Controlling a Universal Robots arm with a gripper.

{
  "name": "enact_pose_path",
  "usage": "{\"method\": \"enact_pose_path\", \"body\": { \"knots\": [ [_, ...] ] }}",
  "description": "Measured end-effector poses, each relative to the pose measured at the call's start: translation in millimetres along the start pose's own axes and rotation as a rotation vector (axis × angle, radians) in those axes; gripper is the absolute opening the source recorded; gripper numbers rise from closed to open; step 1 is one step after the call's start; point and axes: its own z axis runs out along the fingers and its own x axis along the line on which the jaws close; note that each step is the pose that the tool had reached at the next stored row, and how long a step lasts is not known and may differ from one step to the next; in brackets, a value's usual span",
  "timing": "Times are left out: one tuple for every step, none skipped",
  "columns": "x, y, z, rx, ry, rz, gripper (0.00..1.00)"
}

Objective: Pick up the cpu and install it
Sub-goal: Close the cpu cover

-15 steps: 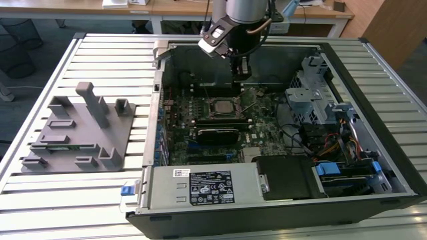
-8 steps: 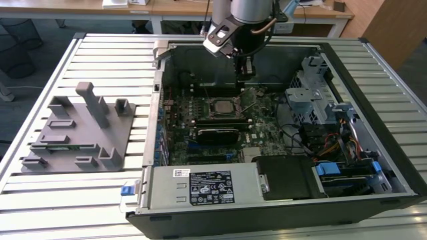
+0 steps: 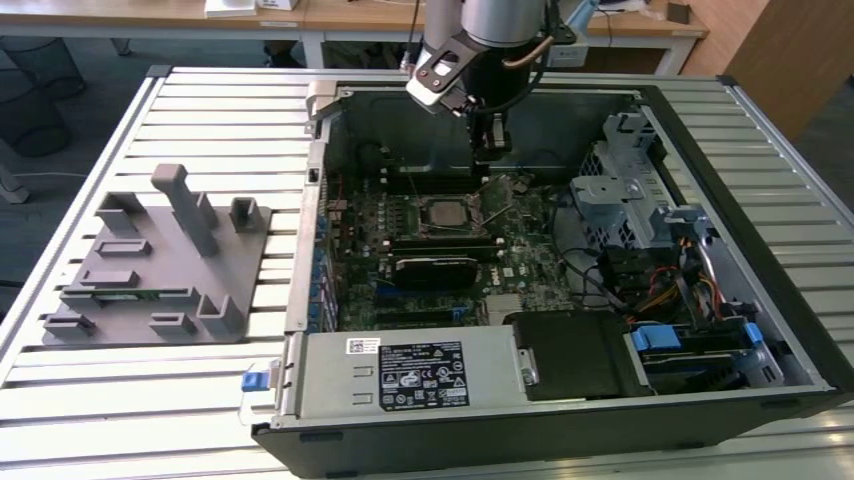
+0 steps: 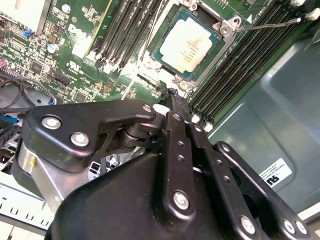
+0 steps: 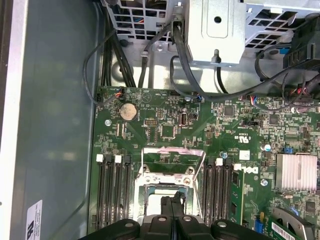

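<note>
- hand hangs inside the open computer case on the slatted bench, low over the motherboard
- fingers pressed together in both wrist views, only a hairline seam between them; nothing gripped, hand empty
- cpu lies flat in the socket at mid-board, silver top facing up, metal frame around it
- second wrist view: cpu sits square in the socket; hand tips stop just short of one socket corner, near but not touching the cpu
- first wrist view: hand covers part of the socket opening; a pale strip of the cpu shows beside the fingers
- exterior view: hand is offset from the cpu toward the case's far wall, clear gap between them
- black memory slots run along both sides of the socket
- thin socket lever sticks out sideways from the frame, over the slots
- grey fixture block on the bench at the exterior view's left, well apart from the case and the hand
- power supply box at the near edge of the case
</note>
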Motion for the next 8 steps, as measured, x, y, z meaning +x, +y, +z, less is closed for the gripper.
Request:
{"method": "enact_pose_path", "body": {
  "knots": [
    [0.0,0.1,-0.1,0.0001,0.0006,0.000,0.11],
    [0.0,0.4,0.0,0.0000,0.0013,0.000,0.11],
    [0.0,0.7,0.0,0.0000,0.0016,0.000,0.11],
    [-0.1,1.1,0.1,-0.0001,0.0019,0.000,0.11],
    [-0.1,2.0,0.1,-0.0001,0.0019,0.000,0.11],
    [-0.2,3.0,0.1,-0.0001,0.0019,0.000,0.11],
    [-0.2,4.0,0.2,-0.0001,0.0019,0.000,0.11],
    [-0.3,4.8,0.3,-0.0001,0.0019,0.000,0.11]
  ]
}}
